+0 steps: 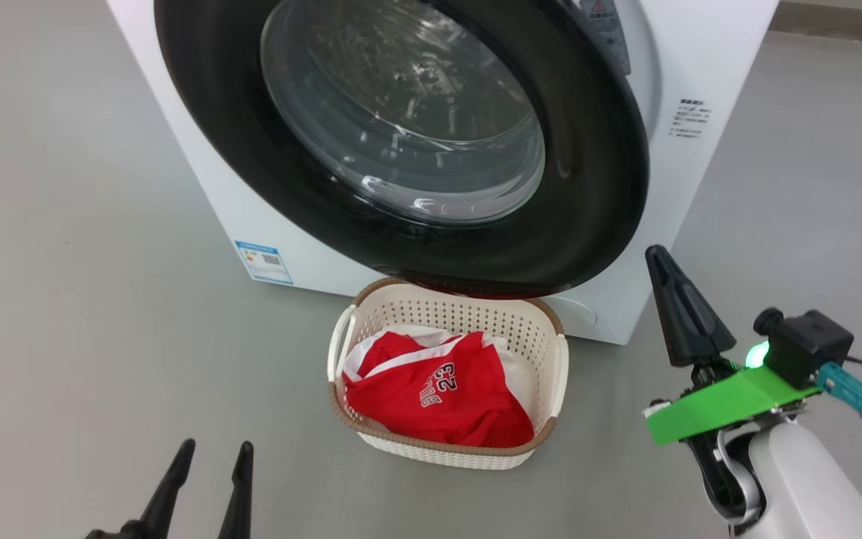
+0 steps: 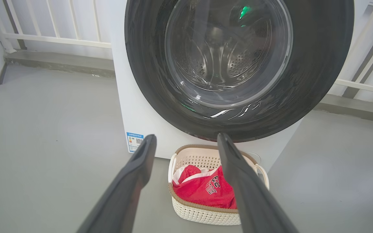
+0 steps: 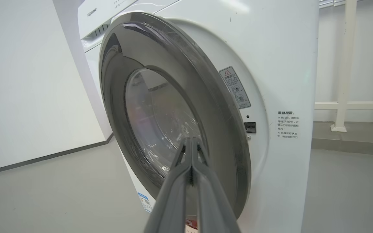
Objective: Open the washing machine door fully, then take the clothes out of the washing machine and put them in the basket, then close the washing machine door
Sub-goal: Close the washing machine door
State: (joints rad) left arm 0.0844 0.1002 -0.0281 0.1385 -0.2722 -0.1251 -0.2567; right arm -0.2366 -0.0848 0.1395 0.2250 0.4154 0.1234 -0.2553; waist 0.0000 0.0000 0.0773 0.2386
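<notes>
Evidently the unloading is done: the clothes (image 1: 438,397) lie in the basket (image 1: 554,374), which sits on the floor just in front of the washing machine (image 1: 700,172), under the lower edge of the washing machine door (image 1: 401,120). What is left, I judge, is shutting that door. In the right wrist view it stands a little off the machine's front, with the latch slot uncovered. The right gripper (image 1: 659,266) hangs near the machine's latch side, its two fingers pressed together and holding nothing, which makes a good blunt pusher. It should meet the black rim close to the latch edge, not the bulging glass, and press squarely toward the machine until the catch takes. The left gripper (image 1: 217,448) is well back from the machine with its fingers spread apart and empty, and it should keep out of the door's swing. By count: one machine, one door, one basket, one red jersey with white cloth bunched beside it whose pieces I cannot separate, one blue sticker (image 1: 265,262) low on the machine's front, and two grippers.
</notes>
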